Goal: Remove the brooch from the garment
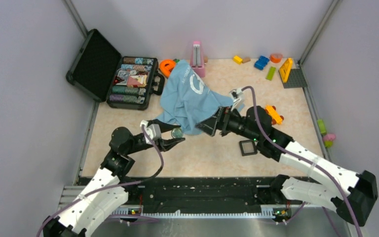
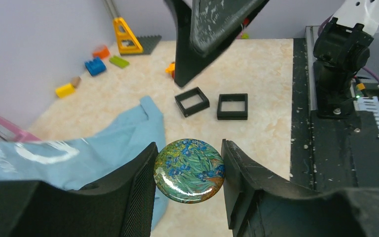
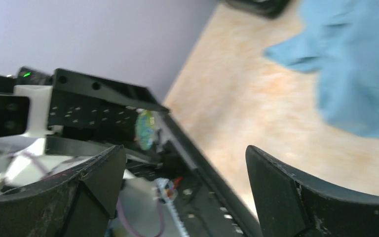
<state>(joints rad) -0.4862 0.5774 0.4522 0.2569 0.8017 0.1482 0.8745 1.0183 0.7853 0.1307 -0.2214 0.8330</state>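
A beige, marbled tabletop (image 1: 212, 153) fills the middle of the top view, with grey walls around it. On its upper centre lies a crumpled light blue cotton T-shirt (image 1: 190, 98) with a white ring-shaped print, its lower edge reaching down toward the middle of the frame. To the upper left, just beside the T-shirt, a black hard case (image 1: 98, 66) stands open, with rows of coloured chips in its lower half.

The right pincer (image 1: 205, 126), black and two-fingered, sits at the T-shirt's lower right edge. Its jaws are spread wide with nothing between them; in its own wrist view only tabletop and the other arm show through the gap.

The left pincer (image 1: 175, 136) is at centre-left of the top view, just below the T-shirt's lower edge. It is clenched on the brooch, one finger against each side of the rim.

Two small black square frames (image 2: 192, 101) lie side by side on the tabletop in the upper middle of the left wrist view, apart from the T-shirt.

The round, glossy green-and-blue flower-painted brooch (image 2: 189, 171) sits low in the centre of that view, held above the tabletop, with the blue cloth to its left. It does not touch the cloth.
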